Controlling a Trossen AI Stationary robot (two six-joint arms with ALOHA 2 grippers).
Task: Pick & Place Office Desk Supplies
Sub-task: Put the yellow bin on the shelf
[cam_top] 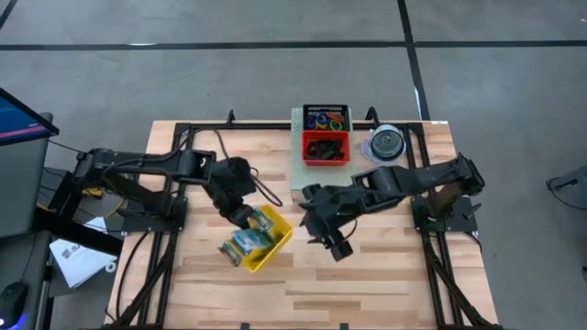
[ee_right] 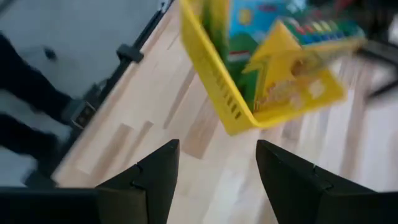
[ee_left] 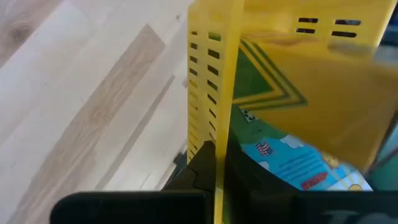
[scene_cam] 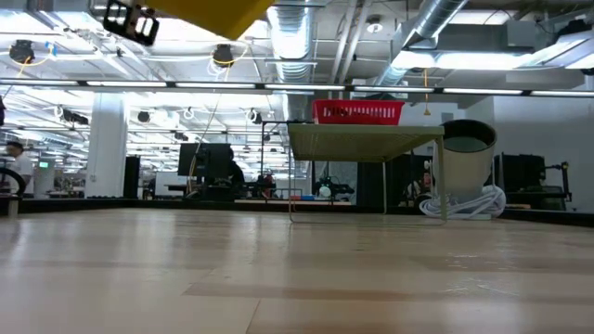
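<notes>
My left claw [cam_top: 241, 216] is clamped on the yellow basket's [cam_top: 272, 240] wall, basket lifted, packets [cam_top: 245, 243] inside; my right claw [cam_top: 334, 244], fingers wide and empty, sits just right of it.

Both arms: matte black, chunky jointed links with rounded housings, mounted on black tube frames. Left arm [cam_top: 156, 170]: thin dark cable loops off near the wrist; a small yellow-orange mark near its base. Right arm [cam_top: 404, 181]: brownish patch beside its base. Right tool [ee_right: 214, 163]: two broad, angular black fingers [ee_right: 155, 171] with bevelled, faceted tips.
</notes>
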